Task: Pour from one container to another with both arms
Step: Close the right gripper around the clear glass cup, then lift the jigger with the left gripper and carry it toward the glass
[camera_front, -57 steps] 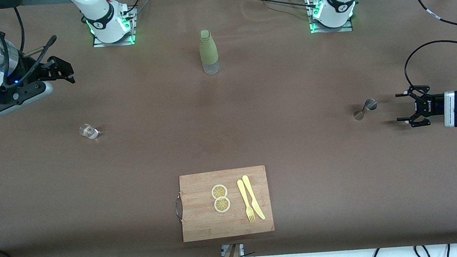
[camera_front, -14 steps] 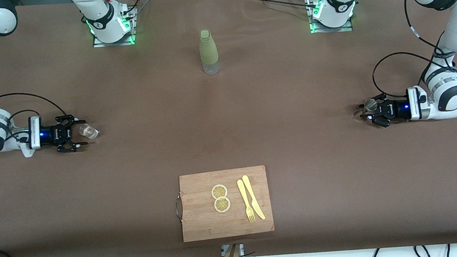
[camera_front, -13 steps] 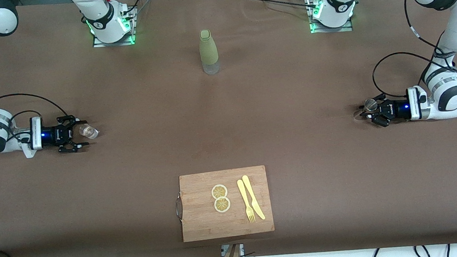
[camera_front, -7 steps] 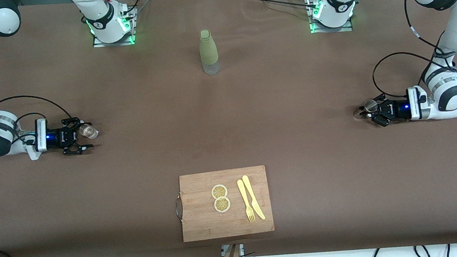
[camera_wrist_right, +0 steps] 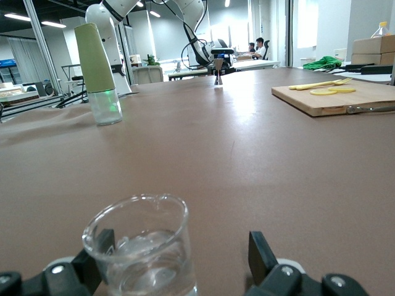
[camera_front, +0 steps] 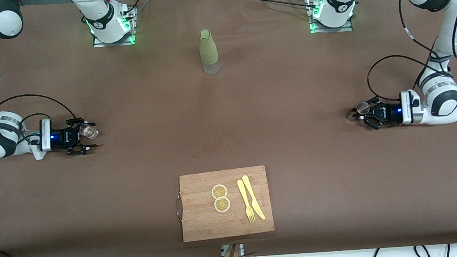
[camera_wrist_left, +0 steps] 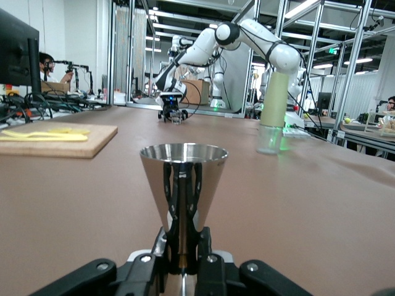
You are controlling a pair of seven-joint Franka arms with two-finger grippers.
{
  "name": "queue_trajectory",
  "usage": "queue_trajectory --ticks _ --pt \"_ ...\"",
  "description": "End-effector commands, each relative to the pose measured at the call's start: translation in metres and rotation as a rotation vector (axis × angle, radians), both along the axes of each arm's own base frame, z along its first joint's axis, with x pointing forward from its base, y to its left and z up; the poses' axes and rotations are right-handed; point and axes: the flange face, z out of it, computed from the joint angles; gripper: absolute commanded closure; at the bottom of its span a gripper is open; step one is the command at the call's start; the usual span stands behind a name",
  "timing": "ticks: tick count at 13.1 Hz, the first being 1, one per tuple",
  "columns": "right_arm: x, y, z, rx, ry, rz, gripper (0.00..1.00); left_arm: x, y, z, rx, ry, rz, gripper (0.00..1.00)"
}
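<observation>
So both arms are down low at their own ends of the worktop. The left pincer (camera_front: 360, 113) is clamped tight on the narrow waist of the jigger (camera_front: 361, 107), which is upright near the left arm's end of the worktop; in the left wrist view you can see the upper cone (camera_wrist_left: 183, 185) sitting right above the closed fingers, mouth up. At the right arm's end, the right pincer (camera_front: 87, 136) is spread wide with the glass cup (camera_front: 88, 131) between its fingers, tucked against one finger and with a clear gap to the other, so it's bracketing the cup, not holding it. The cup (camera_wrist_right: 141, 253) stands upright on the worktop. The thing that matters for what comes next: jigger and cup are at different ends of the worktop, well apart, with the green bottle (camera_front: 208, 51) standing near the bases' edge between them. I reckon the right pincer still needs to squeeze, while the left arm is already carrying the jigger toward the middle.
</observation>
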Motion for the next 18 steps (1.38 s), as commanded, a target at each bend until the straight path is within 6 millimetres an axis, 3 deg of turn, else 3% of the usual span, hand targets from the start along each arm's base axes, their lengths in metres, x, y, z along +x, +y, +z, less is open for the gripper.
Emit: queue_trajectory --ticks 1,3,8,11,18 --pt "-0.002 0.006 -0.004 0.023 -0.022 -0.025 0.03 0.020 -0.051 0.014 -0.018 -0.002 -0.005 1.00" --pt "-0.004 0.008 -0.005 0.028 -0.020 -0.024 0.04 0.035 -0.087 0.018 -0.037 -0.003 0.013 1.00" --pt "-0.006 0.009 -0.006 0.038 -0.023 -0.021 0.15 0.059 -0.206 0.020 -0.038 -0.010 0.034 1.00" --pt "-0.008 0.010 -0.007 0.043 -0.025 -0.019 0.27 0.059 -0.280 0.017 -0.039 0.004 0.052 1.00" --pt "-0.008 0.010 -0.007 0.049 -0.024 -0.014 0.48 0.045 -0.415 0.024 -0.029 0.054 0.117 1.00"
